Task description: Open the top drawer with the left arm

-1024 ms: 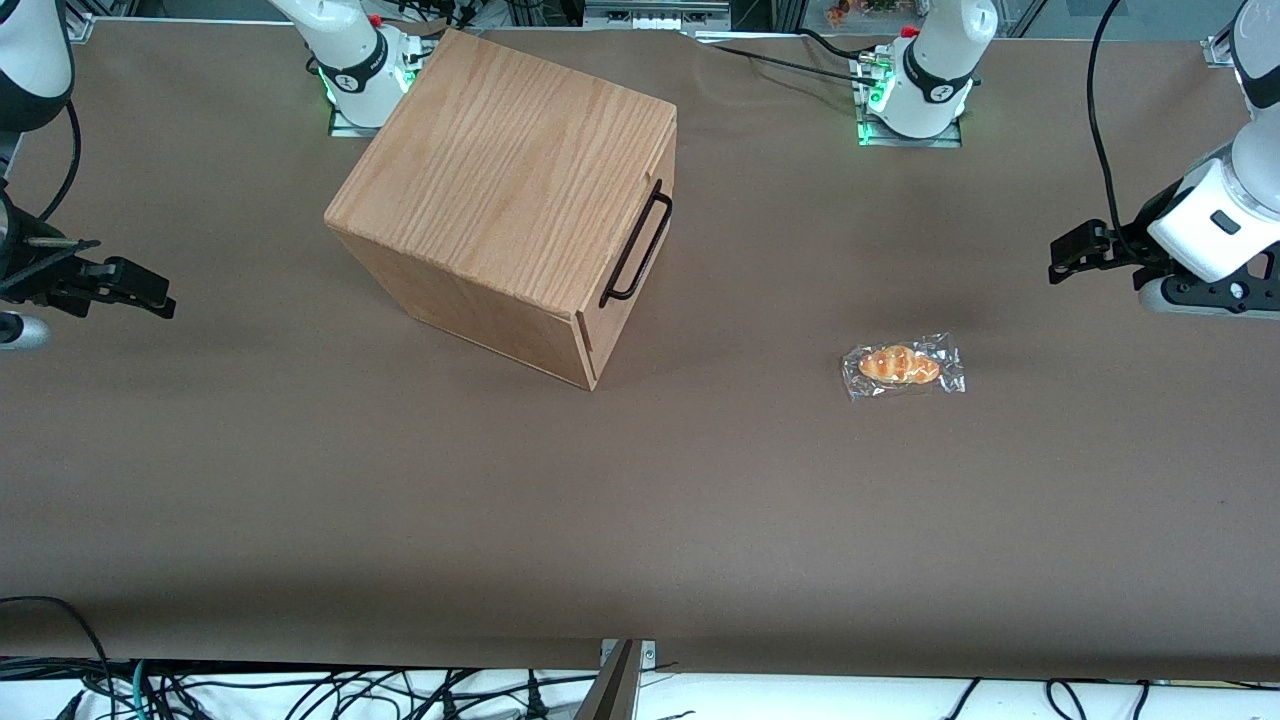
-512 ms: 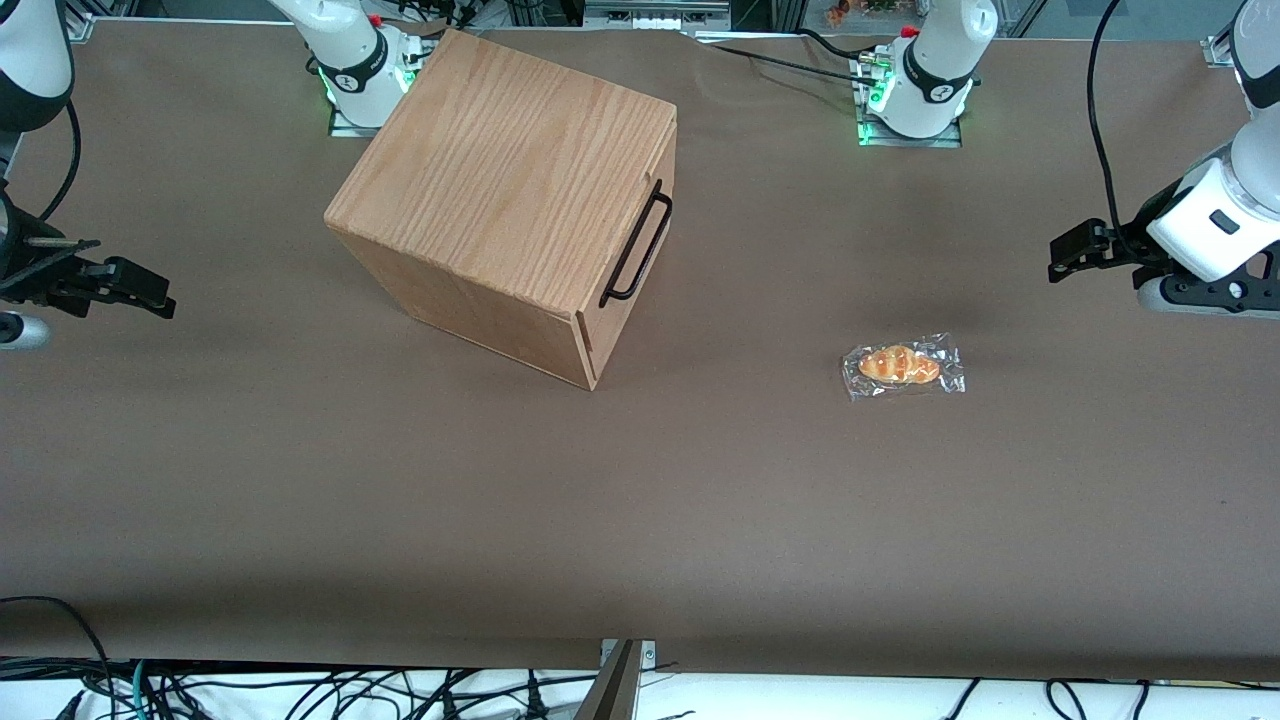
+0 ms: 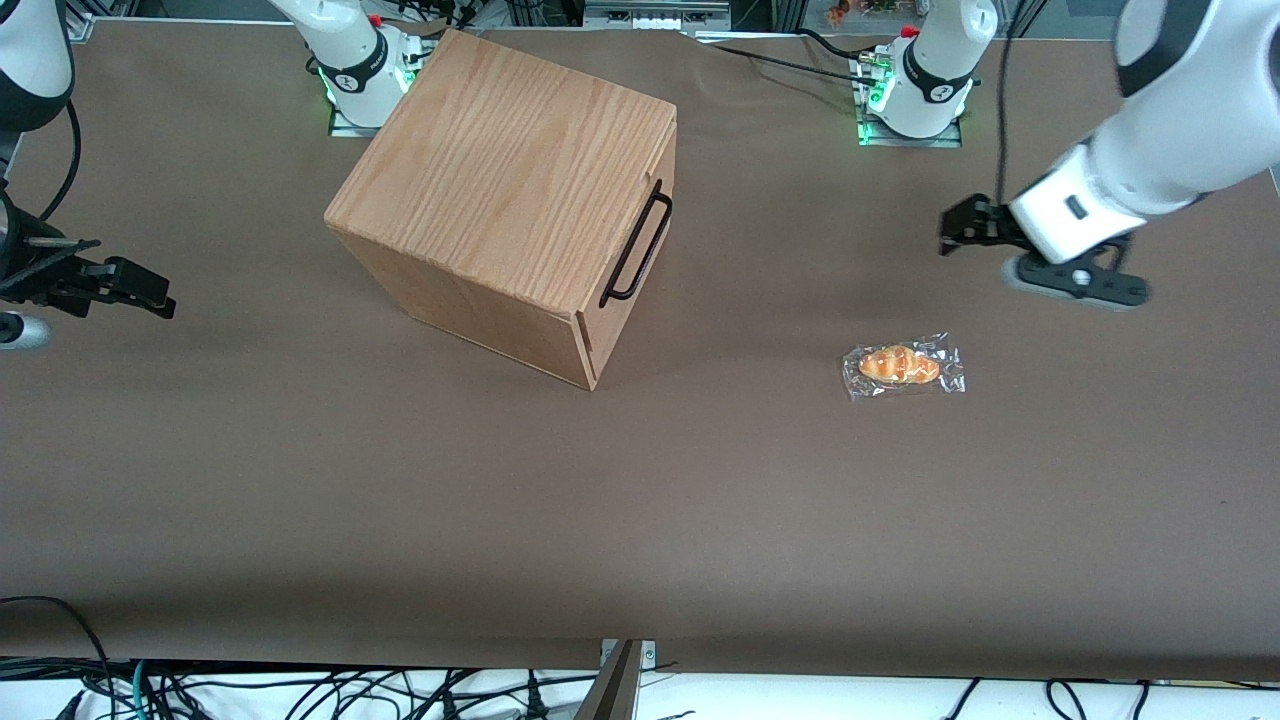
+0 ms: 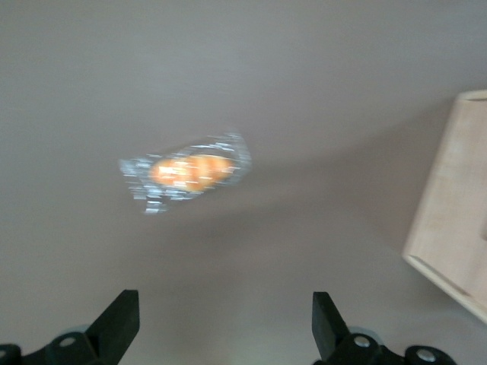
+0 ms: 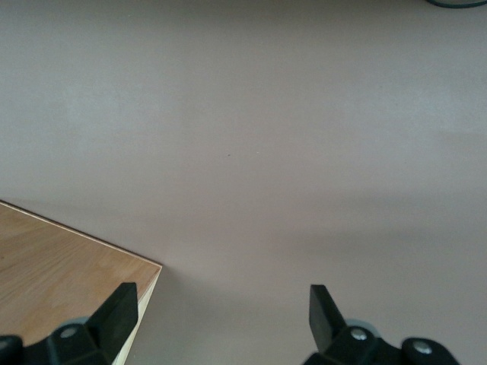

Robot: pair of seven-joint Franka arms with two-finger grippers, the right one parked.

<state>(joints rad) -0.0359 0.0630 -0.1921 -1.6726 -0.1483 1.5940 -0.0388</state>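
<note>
- You are seeing the left arm (image 3: 1150, 150), smooth white shells with a dark joint cap, reaching in from the upper right of the front frame.
- Its black end effector (image 3: 958, 230) is hanging above the matte brown worktop (image 3: 640, 500), well apart from the box; its two wedge-shaped fingers (image 4: 120, 323) are standing wide apart with nothing between them.
- You are looking at the top drawer (image 3: 640, 255) sitting flush in the oak-grain box (image 3: 510, 170), upper centre of the front frame; its front panel is carrying a thin black wire U-shaped handle (image 3: 635, 247), untouched.
- A golden bread roll in crinkled clear wrap (image 3: 903, 367) is lying flat on the worktop in the front frame's right half, nearer the front camera than the end effector.
</note>
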